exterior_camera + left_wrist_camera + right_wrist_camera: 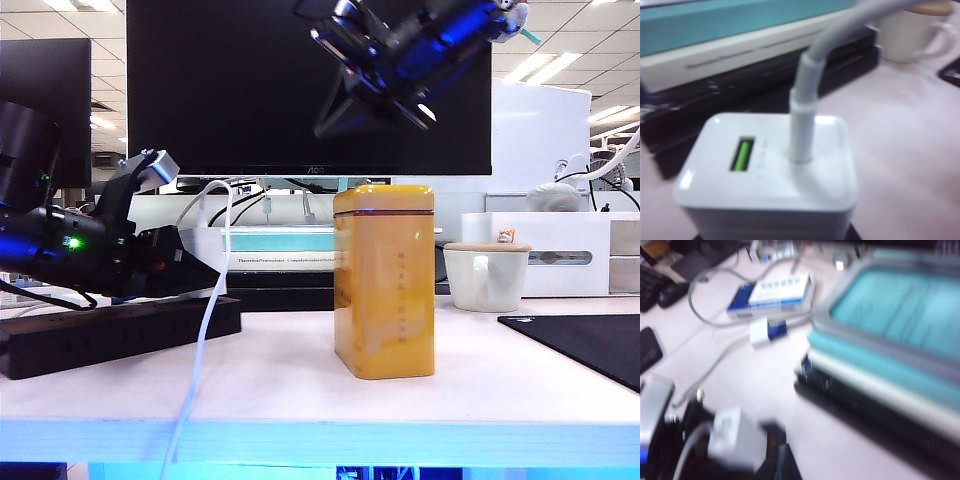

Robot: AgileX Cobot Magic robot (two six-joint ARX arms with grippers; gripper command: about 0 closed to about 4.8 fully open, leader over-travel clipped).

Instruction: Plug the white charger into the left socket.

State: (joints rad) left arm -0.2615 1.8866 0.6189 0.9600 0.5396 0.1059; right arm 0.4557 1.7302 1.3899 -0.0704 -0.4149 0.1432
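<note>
Left gripper (185,272) sits low at the left, over the black power strip (120,338), clamped on the white charger (770,170). You can see the cable (205,300) arcing up and down off the table edge (320,425). The left socket isn't discernible from here, so confirm the prongs are over the end outlet before you push. Keep the charger upright, press straight down, and don't let the cable drag it off line. The yellow tin (385,282) stands mid-table, clear of the work. Right gripper (375,85) is up high at the top, jaws closed, holding nothing. It's moving now.
</note>
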